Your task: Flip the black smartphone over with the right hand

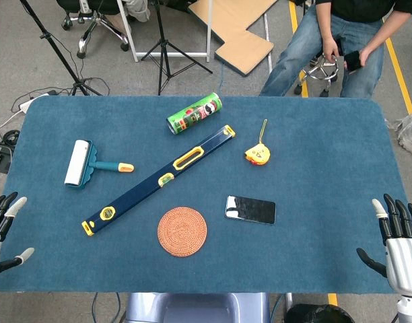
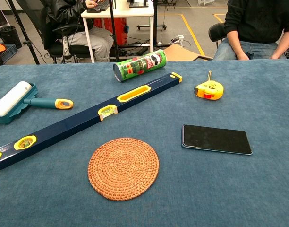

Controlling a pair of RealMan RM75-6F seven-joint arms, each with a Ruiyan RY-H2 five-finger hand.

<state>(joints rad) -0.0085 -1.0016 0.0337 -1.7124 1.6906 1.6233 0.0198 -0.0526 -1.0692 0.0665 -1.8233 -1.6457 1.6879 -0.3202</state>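
Observation:
The black smartphone (image 1: 250, 209) (image 2: 216, 139) lies flat on the blue table, glossy face up, just right of the middle near the front. My right hand (image 1: 398, 235) hovers at the table's front right corner, fingers spread, holding nothing, well to the right of the phone. My left hand (image 1: 4, 229) sits at the front left edge, fingers apart and empty. Neither hand shows in the chest view.
A woven round coaster (image 1: 182, 231) (image 2: 123, 168) lies left of the phone. A long blue spirit level (image 1: 159, 179) (image 2: 88, 118) runs diagonally. Behind are a yellow tape measure (image 1: 257, 154) (image 2: 209, 89), a green chip can (image 1: 194, 113) (image 2: 140, 65) and a lint roller (image 1: 88, 164) (image 2: 21, 100). A person sits beyond the far edge.

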